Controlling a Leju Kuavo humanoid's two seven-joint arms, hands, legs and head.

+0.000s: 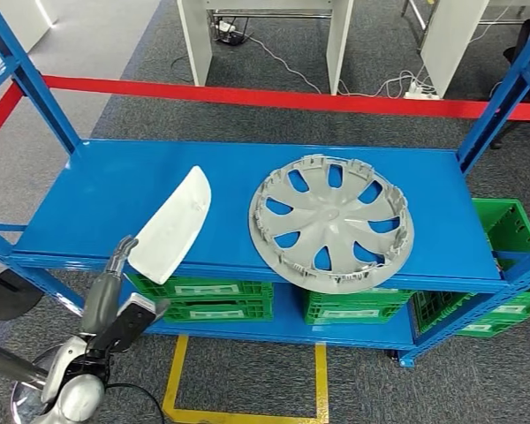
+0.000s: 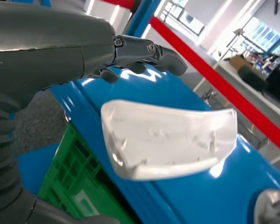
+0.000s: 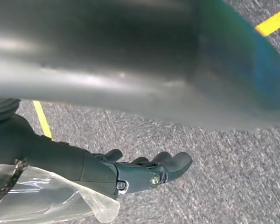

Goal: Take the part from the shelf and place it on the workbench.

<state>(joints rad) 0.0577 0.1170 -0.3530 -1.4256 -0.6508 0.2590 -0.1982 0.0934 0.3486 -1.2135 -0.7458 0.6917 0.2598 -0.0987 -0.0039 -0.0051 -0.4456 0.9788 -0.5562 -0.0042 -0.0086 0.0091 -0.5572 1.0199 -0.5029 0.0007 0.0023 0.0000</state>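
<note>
My left hand hovers with fingers apart, empty, beside the white part overhanging the blue shelf edge. It looks light, stiff, slippery; I'd grip the overhanging end. My right hand hangs empty.

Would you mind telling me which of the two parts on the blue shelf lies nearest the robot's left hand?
The white curved part, overhanging the shelf's front edge beside the left hand; the grey wheel cover lies farther right.
</note>
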